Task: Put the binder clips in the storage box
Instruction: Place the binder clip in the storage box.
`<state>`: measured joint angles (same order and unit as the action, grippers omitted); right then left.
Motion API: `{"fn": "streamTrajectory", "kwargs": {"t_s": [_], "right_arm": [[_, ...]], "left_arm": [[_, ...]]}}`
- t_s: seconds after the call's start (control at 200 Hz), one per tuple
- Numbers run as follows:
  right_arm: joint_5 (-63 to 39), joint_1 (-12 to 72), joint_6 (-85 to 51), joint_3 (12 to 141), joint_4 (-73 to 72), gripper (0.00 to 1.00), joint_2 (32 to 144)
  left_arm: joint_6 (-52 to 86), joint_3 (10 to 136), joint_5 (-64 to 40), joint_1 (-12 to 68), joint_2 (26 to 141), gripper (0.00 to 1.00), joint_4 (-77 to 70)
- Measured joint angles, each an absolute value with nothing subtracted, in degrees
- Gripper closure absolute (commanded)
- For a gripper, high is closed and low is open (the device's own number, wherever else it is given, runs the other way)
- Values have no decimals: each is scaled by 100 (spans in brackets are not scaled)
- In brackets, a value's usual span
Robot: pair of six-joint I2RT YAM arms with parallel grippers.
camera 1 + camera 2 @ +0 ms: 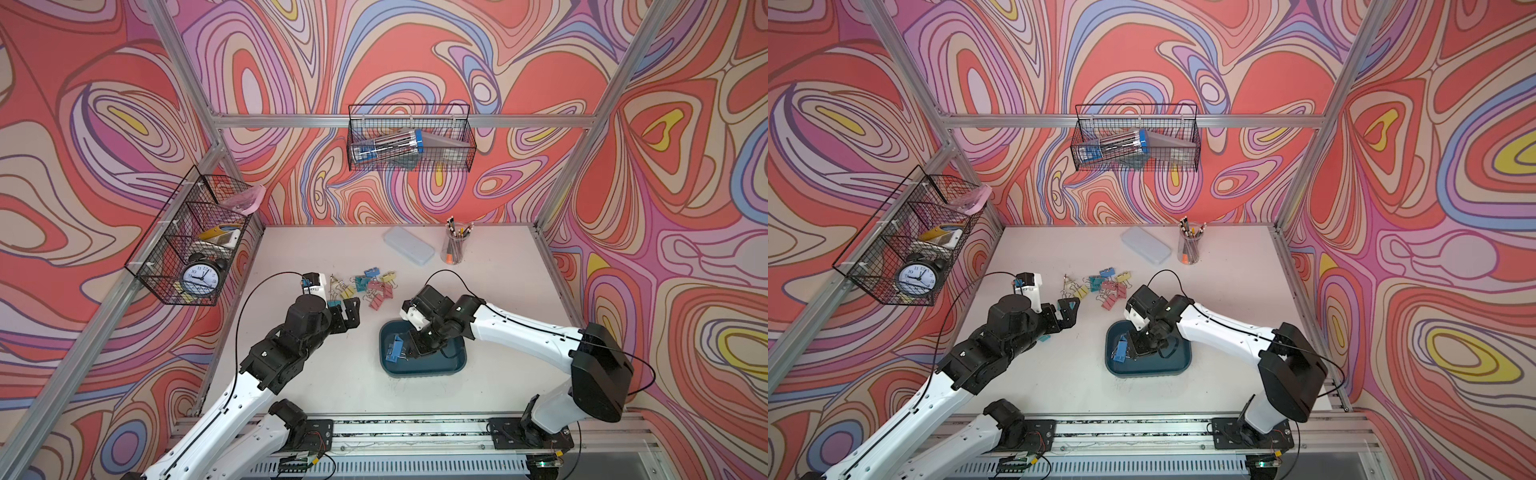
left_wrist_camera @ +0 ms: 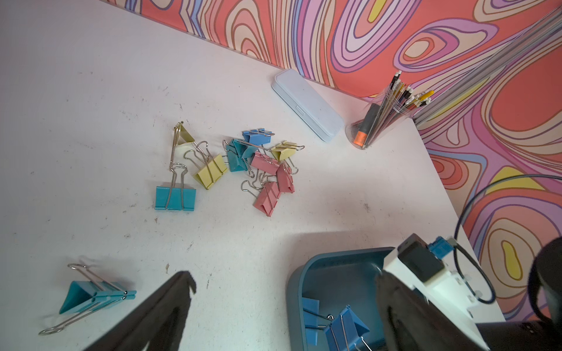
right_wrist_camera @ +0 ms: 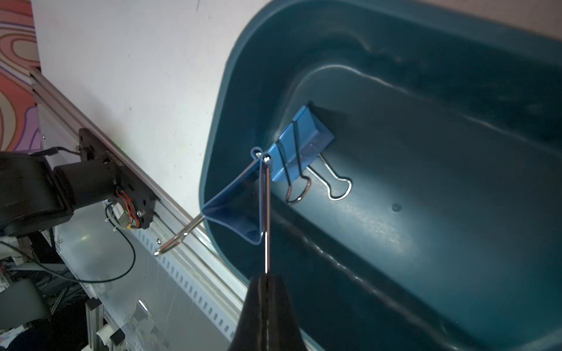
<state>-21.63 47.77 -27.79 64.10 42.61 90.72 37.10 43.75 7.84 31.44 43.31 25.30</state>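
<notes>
pale case [image 1: 409, 245] nr pencil cup [image 1: 454, 249] at back; alarm clock [image 1: 199, 277] in wire basket [image 1: 158, 257]

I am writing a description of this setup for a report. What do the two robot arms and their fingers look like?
The left arm and right arm have white shells and black joints. A thin black cable loops beside each wrist. The fingers are black and tapered, behind a white camera block.

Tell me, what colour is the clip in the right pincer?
The clip is blue; the right wrist view shows it best.
</notes>
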Motion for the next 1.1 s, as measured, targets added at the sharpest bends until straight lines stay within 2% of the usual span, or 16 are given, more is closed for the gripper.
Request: {"fn": "streamTrajectory", "kwargs": {"t_s": [0.426,0.551,0.661,0.751,0.921,1.102], "right_arm": [[-2381,4497,-2679,6882,4007,100,10038],[-2403,4403,-2665,6938,3922,93,10125],[-2196,4377,-2670,6952,3900,78,10127],[-1922,4368,-2674,6952,3935,70,10106],[-1446,4353,-2801,6952,3955,69,9655],[-1160,4353,-3173,6834,3514,48,8608]], "left_arm": [[3706,4375,725,3144,4418,1,2532],[3704,4375,766,3144,4534,1,2539],[3699,4390,910,3131,4709,1,2676],[3708,4464,1017,2998,4884,1,2921],[3804,4746,954,2265,5251,2,3326],[4099,4827,515,1238,5728,3,3627]]}}
